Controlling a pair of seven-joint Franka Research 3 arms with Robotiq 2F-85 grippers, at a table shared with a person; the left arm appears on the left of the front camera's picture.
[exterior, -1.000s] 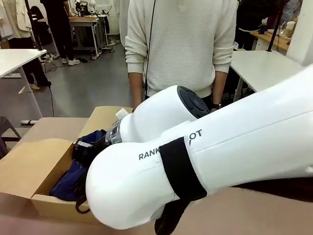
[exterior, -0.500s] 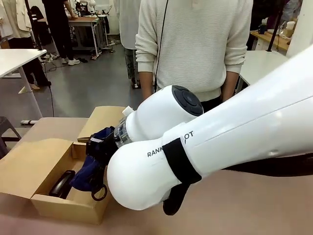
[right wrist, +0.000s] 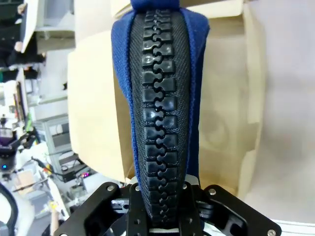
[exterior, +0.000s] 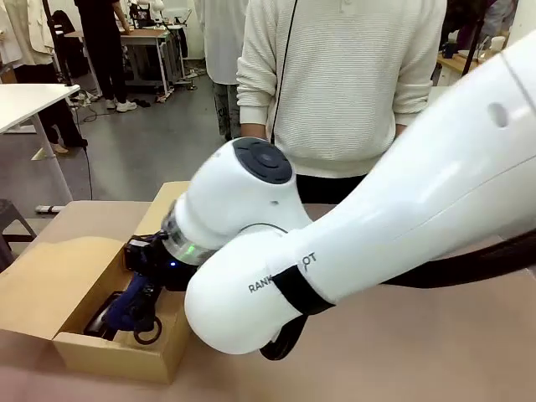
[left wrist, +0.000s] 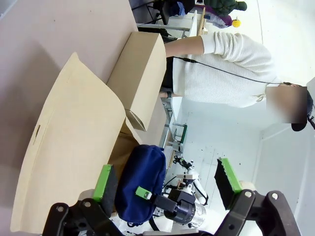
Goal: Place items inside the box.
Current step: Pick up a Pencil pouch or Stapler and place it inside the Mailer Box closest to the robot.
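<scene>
My right gripper [exterior: 144, 266] is shut on the navy zip pouch [exterior: 134, 306], which hangs down into the open cardboard box [exterior: 50, 289] at the left of the table. In the right wrist view the pouch [right wrist: 162, 98] runs up from between my fingers, its black zip facing the camera and the box [right wrist: 231, 123] behind it. A black stapler [exterior: 102, 316] lies on the box floor beside the pouch. My left gripper [left wrist: 165, 169] is open, its green pads wide apart, looking at the pouch [left wrist: 142, 182] and the box flap [left wrist: 74, 142] from farther off.
My right arm's white links [exterior: 352, 243] cross the table's middle and hide much of it. A person in a white sweater [exterior: 335, 84] stands close behind the far edge. The box's flaps [exterior: 172, 205] stand open.
My right arm's wrist has swung left and lower, bringing the pouch down into the box beside the stapler. The person has shifted to the right.
</scene>
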